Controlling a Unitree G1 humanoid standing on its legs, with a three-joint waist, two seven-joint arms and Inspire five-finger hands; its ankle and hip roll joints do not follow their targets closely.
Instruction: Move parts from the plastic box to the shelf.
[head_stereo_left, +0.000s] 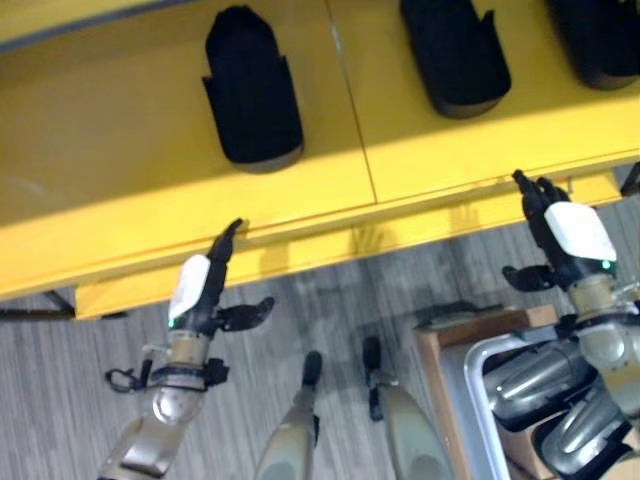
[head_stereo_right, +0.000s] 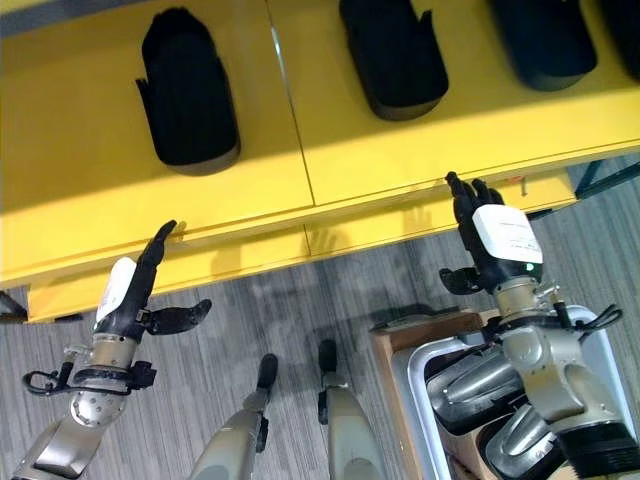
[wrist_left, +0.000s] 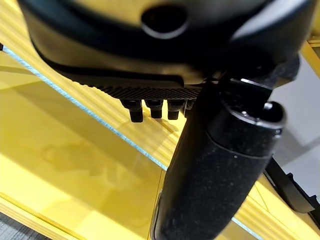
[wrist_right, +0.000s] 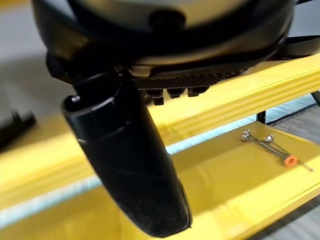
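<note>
Both hands empty, fingers straight: left hand (head_stereo_left: 200, 290) & right hand (head_stereo_right: 497, 240) held at yellow shelf (head_stereo_left: 150, 190) edge. Black parts (head_stereo_left: 252, 88) set on shelf; more parts (head_stereo_right: 470, 385) seen in plastic box (head_stereo_right: 425, 375).

place: workshop | cues: yellow shelf (head_stereo_left: 150, 180); black parts (head_stereo_left: 252, 90); plastic box (head_stereo_right: 420, 372) of metal parts; grey floor (head_stereo_left: 60, 345)

We see bare yellow shelf (head_stereo_left: 150, 190) between the black parts (head_stereo_left: 252, 90), room for our open hands; its front edge stands just before our fingertips
</note>
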